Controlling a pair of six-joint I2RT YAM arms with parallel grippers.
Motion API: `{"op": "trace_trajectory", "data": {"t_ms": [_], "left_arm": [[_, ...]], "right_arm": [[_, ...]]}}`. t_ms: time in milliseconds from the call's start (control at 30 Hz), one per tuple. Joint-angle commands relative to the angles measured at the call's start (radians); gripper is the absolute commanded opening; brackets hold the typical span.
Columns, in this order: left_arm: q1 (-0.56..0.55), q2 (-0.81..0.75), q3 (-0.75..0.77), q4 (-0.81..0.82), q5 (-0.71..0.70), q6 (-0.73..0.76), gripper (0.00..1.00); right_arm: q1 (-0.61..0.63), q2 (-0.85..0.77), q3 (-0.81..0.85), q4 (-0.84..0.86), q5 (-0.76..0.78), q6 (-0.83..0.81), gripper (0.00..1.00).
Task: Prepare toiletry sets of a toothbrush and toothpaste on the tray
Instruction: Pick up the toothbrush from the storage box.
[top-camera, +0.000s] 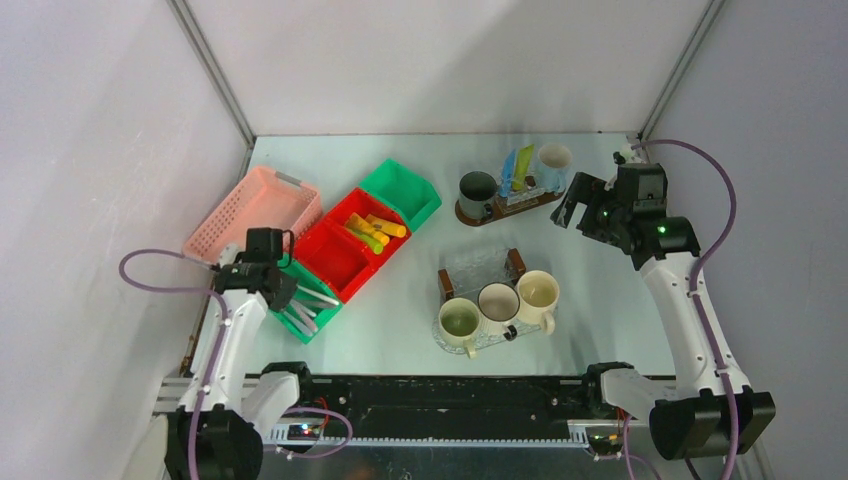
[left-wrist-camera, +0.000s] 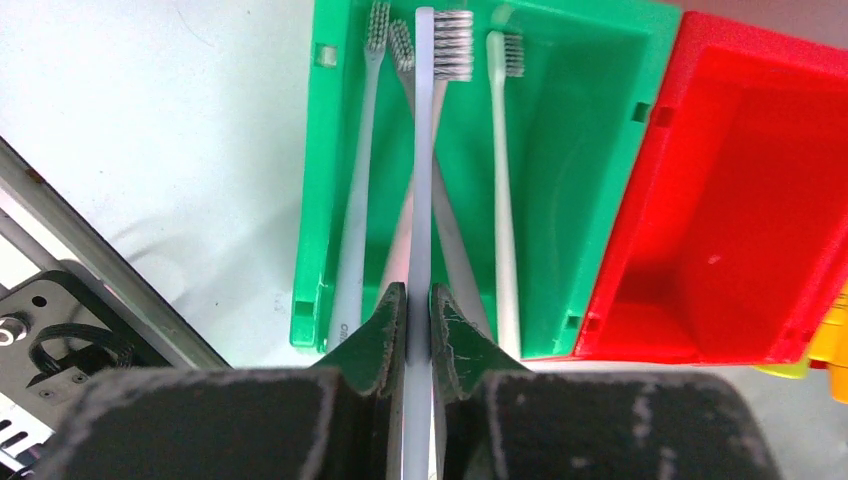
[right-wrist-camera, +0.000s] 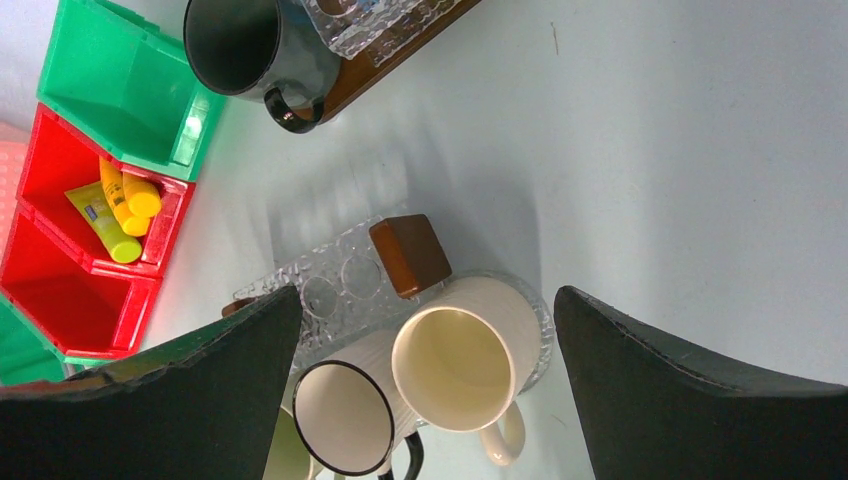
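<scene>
One toothbrush (left-wrist-camera: 424, 150) is pinched in your left hand (left-wrist-camera: 418, 300) over the green bin (left-wrist-camera: 560, 150), near left, probably bound for the three empty mugs (top-camera: 497, 302), while your right hand (right-wrist-camera: 425, 300) hangs spread far right.

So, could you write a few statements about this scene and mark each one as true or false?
1. The left gripper is shut on a toothbrush. True.
2. The right gripper holds a tube. False: its jaws stand open and empty.
3. The yellow tubes lie in a green bin. False: they lie in the red bin.
4. Three mugs stand on the near tray. True.
</scene>
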Motion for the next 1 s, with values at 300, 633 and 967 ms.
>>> {"op": "trace_trajectory", "data": {"t_ms": [300, 633, 967], "left_arm": [[0.003, -0.066, 0.108, 0.044, -0.065, 0.090, 0.00], [-0.157, -0.138, 0.157, 0.344, -0.036, 0.347, 0.00], [-0.325, -0.146, 0.150, 0.766, 0.195, 0.619, 0.00]], "right_arm": [[0.006, -0.056, 0.004, 0.023, -0.032, -0.005, 0.99], [0.007, -0.150, 0.004, 0.094, -0.113, -0.045, 1.00], [0.035, -0.230, 0.004, 0.197, -0.222, -0.103, 0.97]]}}
